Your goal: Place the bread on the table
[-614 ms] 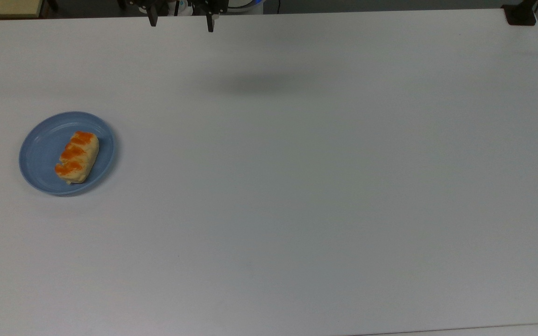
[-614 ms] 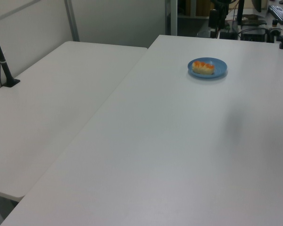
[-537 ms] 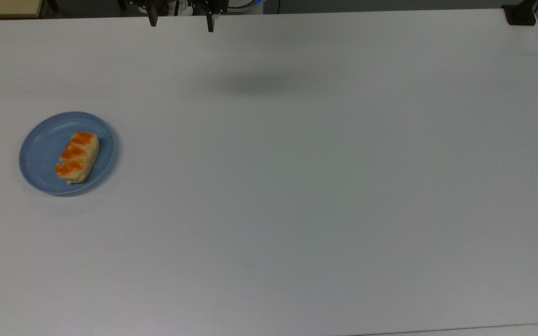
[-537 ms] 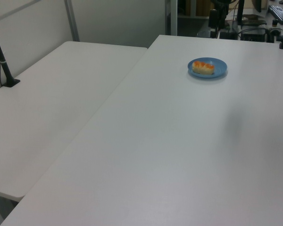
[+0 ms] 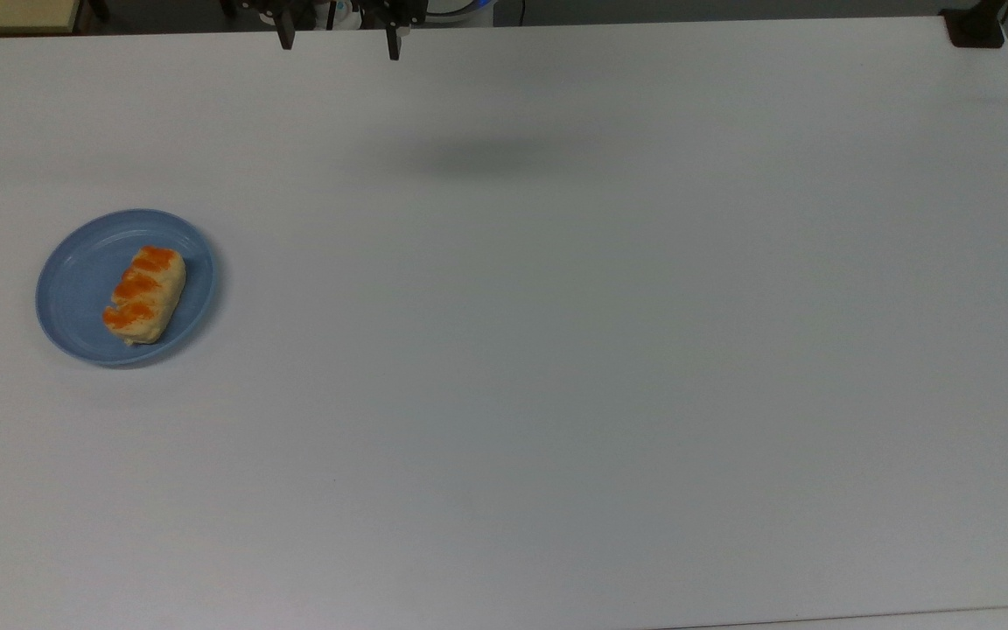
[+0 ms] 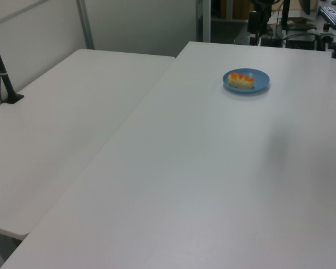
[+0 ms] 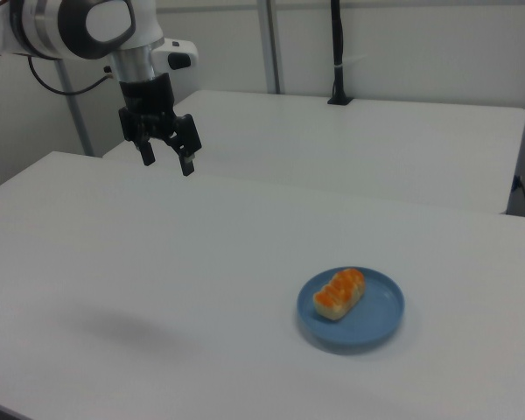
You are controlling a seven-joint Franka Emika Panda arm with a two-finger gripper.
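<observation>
The table (image 5: 556, 367) is a plain white top that takes up nearly the whole top view, and it looks the same as half a second ago. A second white table (image 6: 61, 117) stands against it on the left view's left, with a black post (image 6: 3, 73) at its far edge. A soft shadow (image 5: 478, 157) lies on the main table in the upper middle of the top view, where it lay in the earlier frames.

The robot arm (image 7: 87, 31) reaches in at the upper left of the right view, high above the table. Its gripper (image 7: 165, 159) hangs pointing down with the two fingers (image 7: 187, 164) spread apart and nothing between them. In the top view the gripper (image 5: 339, 42) shows at the upper edge, and its fingertips sit at almost the same spot as before, with no clear shift.

The blue plate (image 5: 75, 297) rests on the table at the left of the top view, unmoved. The bread (image 5: 145, 295) lies on the plate, slanted, with its orange patches up, well apart from the gripper. In the right view the bread (image 7: 339, 293) sits on the plate (image 7: 381, 319) at the lower right.
</observation>
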